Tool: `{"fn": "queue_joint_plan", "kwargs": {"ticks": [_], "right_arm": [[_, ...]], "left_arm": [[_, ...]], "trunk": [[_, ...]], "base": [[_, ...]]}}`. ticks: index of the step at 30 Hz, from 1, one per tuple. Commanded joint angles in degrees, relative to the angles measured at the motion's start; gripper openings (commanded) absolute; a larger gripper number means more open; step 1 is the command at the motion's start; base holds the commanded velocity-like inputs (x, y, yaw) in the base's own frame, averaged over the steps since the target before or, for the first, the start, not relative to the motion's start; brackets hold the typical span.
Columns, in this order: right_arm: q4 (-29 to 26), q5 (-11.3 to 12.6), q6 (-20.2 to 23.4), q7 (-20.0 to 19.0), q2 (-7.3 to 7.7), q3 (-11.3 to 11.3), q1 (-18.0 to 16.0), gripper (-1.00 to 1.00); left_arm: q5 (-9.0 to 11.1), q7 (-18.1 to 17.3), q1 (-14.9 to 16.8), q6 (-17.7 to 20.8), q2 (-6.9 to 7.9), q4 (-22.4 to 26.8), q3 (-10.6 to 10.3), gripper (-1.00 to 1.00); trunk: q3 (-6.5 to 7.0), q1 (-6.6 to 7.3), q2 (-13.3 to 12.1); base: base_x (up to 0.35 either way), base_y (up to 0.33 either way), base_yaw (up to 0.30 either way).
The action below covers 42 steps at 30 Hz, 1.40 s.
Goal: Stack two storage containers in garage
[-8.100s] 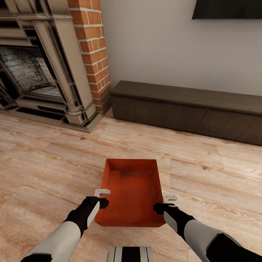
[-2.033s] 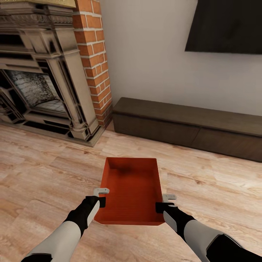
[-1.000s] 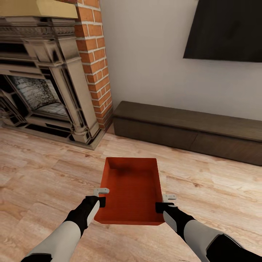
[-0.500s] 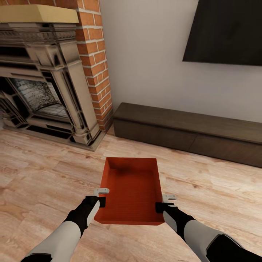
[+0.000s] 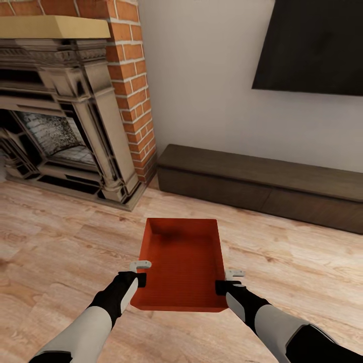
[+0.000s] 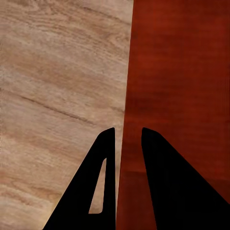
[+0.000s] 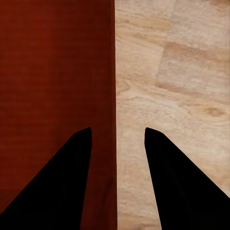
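1. scene: living room, head view shows light wood-plank floor (image 5: 65, 242), red brick fireplace (image 5: 75, 111), black wall tv (image 5: 312, 45) and long low dark cabinet (image 5: 262, 181) against the white wall
2. task's thing: one orange-red storage container (image 5: 181, 262), lidless, interior empty, held level in front of the trunk between both arms, above the plank floor; the cabinet lies well beyond it. whether it is clear of the floor cannot be told for certain, though it looks raised
3. left gripper (image 5: 141, 272): at the container's left long wall near the close end. left wrist view: the two dark fingers (image 6: 108, 177) straddle the wall's rim with a narrow gap, one inside, one outside; judged clamped on the wall
4. right gripper (image 5: 228, 281): at the right long wall, opposite the left one. right wrist view: the rim runs between the fingers (image 7: 72, 177), but the gap is wider and a strip of floor shows beside the rim; contact of the outer finger cannot be told
5. progress (judgement): early. one container is in a two-handed hold in the living room; none is in the garage
6. left to do (judgement): carry this one to the garage, set it on the concrete floor, fetch the other, stack it on top
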State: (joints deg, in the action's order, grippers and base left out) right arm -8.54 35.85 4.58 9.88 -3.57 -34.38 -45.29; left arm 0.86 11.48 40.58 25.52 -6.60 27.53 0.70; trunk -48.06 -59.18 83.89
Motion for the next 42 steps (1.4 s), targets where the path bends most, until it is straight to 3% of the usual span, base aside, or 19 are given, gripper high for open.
{"fn": "queue_joint_plan", "kwargs": {"ticks": [1,42], "right_arm": [[-0.42,-0.17,0.25,0.22,0.06,-2.16,-0.02,-1.0],[-0.42,-0.17,0.25,0.14,0.15,-2.18,0.0,-1.0]], "left_arm": [[-0.51,0.47,0.02,0.49,0.36,-0.02,0.54,-1.0],[-0.51,0.47,0.02,0.49,0.36,-0.02,0.54,-1.0]], "trunk": [[0.15,0.23,-0.4],[7.51,9.23,-16.84]], "base": [[0.0,0.0,0.0],[0.0,0.0,0.0]]}}
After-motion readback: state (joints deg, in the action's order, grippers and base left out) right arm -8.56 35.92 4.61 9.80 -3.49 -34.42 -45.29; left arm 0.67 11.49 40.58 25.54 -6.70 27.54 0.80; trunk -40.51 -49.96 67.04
